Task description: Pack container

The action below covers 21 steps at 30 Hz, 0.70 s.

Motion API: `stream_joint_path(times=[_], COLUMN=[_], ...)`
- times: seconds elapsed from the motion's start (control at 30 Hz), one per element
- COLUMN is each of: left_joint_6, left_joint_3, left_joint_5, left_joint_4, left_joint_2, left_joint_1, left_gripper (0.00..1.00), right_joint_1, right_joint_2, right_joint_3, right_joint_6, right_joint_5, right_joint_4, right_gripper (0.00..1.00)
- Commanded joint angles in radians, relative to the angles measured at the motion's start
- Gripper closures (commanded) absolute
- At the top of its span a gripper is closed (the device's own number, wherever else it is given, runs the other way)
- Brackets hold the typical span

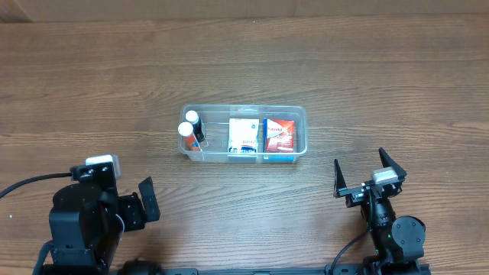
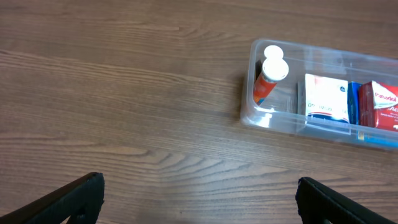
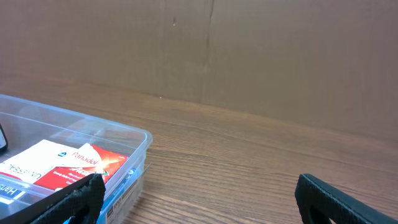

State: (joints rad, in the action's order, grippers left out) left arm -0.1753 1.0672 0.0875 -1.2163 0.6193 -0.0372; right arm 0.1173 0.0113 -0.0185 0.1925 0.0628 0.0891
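The clear container (image 1: 299, 114) sits mid-table. It holds two white-capped bottles (image 1: 189, 127) at its left end, a white box (image 1: 244, 135) in the middle and a red box (image 1: 280, 134) at the right. It also shows in the left wrist view (image 2: 250, 109) and in the right wrist view (image 3: 140, 140). My left gripper (image 1: 145, 202) is open and empty, near the front left, well short of the container. My right gripper (image 1: 369, 176) is open and empty, to the front right of the container.
The wooden table (image 1: 92, 92) stretches around the container. A brown cardboard wall (image 3: 249, 50) stands behind the table in the right wrist view.
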Motion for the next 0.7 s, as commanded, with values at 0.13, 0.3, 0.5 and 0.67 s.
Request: stream_joint_path(times=[0.13, 0.3, 0.5, 0.67], left_joint_6=[0.026, 0.014, 0.034, 0.122], left_joint_3=[-0.286, -0.558, -0.832, -0.944], left_joint_5=[0.009, -0.002, -0.002, -0.002], left_joint_4=[0.169, 0.360, 0.718, 1.005], left_joint_2=[-0.238, -0.433, -0.616, -0.616], left_joint_1=[0.004, 0.004, 0.004, 0.004], left_gripper=[0.00, 0.00, 0.00, 0.00], right_joint_1=[-0.006, -0.006, -0.006, -0.006], right_joint_2=[-0.008, -0.008, -0.008, -0.008], right_joint_3=[0.010, 0.010, 0.010, 0.010], right_joint_6=[0.006, 0.006, 0.006, 0.006], right_joint_5=[-0.008, -0.008, -0.008, -0.008], right_joint_4=[-0.009, -0.008, -0.008, -0.009], right_gripper=[0.00, 0.00, 0.00, 0.00])
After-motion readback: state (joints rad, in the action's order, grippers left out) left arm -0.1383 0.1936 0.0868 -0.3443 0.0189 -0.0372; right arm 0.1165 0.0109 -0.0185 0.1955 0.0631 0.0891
